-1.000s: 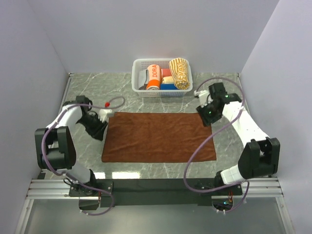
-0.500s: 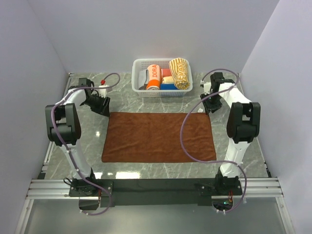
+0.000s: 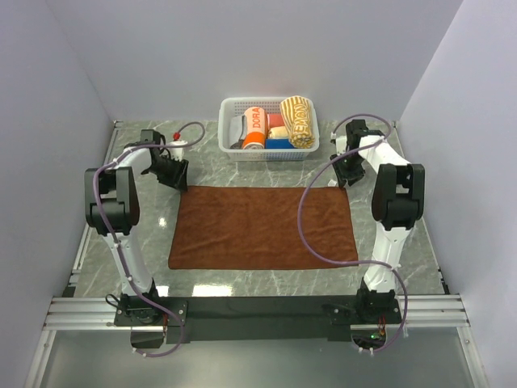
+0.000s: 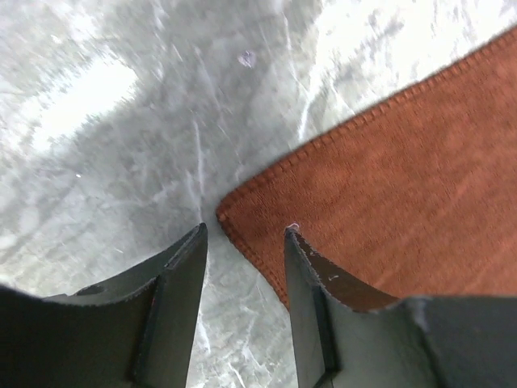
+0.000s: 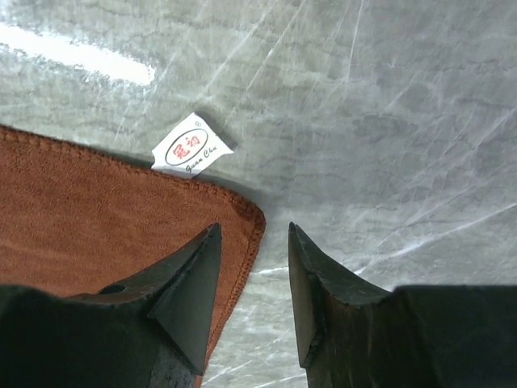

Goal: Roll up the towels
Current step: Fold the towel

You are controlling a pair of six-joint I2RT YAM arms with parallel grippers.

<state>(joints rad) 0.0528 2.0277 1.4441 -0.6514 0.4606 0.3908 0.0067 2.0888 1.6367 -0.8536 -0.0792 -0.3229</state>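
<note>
The rust-brown towel lies spread flat on the marble table. My left gripper is open over its far left corner, one finger above the cloth, one above the bare table. My right gripper is open over its far right corner, beside a white label. The cream-yellow striped towel sits rolled in the white basket.
The basket at the back centre also holds an orange "DORA" roll, a grey roll and small red and blue rolls. Purple cables loop off both arms. Walls close in left and right.
Both arms swung from beside the towel's short edges out to the back, then brought their grippers inward over the towel's two far corners. The towel has not moved.
</note>
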